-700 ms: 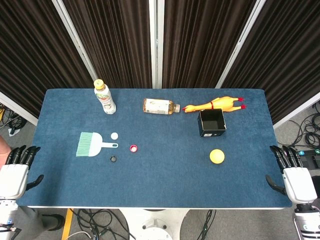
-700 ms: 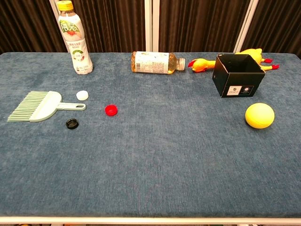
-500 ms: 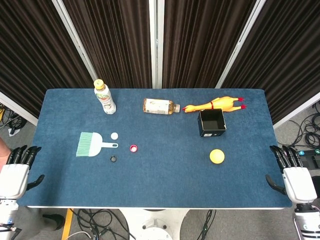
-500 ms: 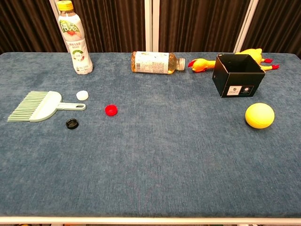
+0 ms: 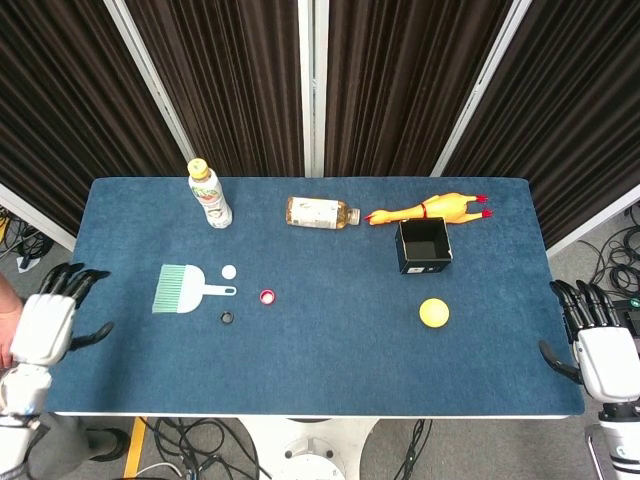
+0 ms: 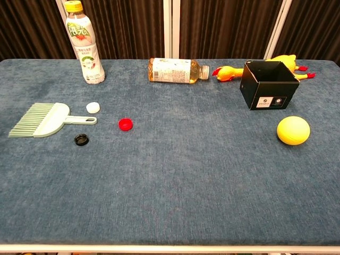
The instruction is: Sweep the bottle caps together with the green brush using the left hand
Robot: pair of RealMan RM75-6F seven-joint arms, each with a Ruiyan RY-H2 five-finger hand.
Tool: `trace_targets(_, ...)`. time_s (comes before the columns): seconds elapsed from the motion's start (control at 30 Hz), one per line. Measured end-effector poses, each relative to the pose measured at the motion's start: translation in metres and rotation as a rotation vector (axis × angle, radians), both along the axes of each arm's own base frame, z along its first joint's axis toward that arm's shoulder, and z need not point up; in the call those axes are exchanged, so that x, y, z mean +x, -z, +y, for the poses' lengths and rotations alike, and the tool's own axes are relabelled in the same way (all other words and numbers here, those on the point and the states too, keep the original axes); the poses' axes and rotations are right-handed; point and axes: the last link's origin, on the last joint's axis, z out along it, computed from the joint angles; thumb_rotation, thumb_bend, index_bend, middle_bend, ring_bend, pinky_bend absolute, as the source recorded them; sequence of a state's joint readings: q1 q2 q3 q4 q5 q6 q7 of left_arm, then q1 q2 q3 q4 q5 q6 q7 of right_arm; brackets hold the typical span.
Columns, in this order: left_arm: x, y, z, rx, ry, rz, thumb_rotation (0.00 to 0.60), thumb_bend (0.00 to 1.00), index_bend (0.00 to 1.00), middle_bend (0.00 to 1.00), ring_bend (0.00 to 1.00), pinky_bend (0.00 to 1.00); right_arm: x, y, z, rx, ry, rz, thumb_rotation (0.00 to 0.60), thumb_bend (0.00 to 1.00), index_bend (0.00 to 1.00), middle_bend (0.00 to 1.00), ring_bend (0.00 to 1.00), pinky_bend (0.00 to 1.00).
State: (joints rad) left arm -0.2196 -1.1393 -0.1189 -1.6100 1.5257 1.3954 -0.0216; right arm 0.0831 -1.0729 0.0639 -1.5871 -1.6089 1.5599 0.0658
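Sweeping has not begun: the pale green plastic brush [image 5: 181, 289] lies untouched, 3 bottle caps scattered at its 3 o'clock; left hand [image 5: 47, 326] open, empty.

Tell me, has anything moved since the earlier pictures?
The left hand has lifted and moved in toward the table's edge, fingers spread, holding nothing. The right hand rose slightly. The green brush and the bottle caps stayed put.
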Motion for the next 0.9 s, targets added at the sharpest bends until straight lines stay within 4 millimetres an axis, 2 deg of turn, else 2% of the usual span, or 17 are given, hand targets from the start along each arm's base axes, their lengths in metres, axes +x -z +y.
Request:
trace_targets(0.17,0.019,0.013,0.035,-0.080,0.045,-0.018,0.600,0.20,0.30,0.38,0.23,0.12,0.004,-0.002,-0.004,0.003,-0.009,0.006,0.600,0.22,0.01,0.10,0.00,0.05)
trace_targets(0.43,0.045,0.063,0.088,-0.255,-0.002,-0.020,0.600,0.21,0.31,0.39,0.23,0.12,0.003,-0.004,-0.004,0.006,0.004,0.010,0.600,0.22,0.01,0.10,0.00,0.05)
trace_targets(0.63,0.057,0.100,0.108,-0.306,-0.080,0.012,0.600,0.22,0.31,0.42,0.27,0.13,0.002,-0.007,-0.003,-0.003,0.013,0.011,0.600,0.22,0.01,0.10,0.00,0.04)
trace_targets(0.9,0.069,0.139,0.117,-0.343,-0.156,0.094,0.600,0.26,0.31,0.43,0.26,0.13,-0.001,-0.006,-0.004,0.001,0.018,0.002,0.600,0.22,0.01,0.11,0.00,0.00)
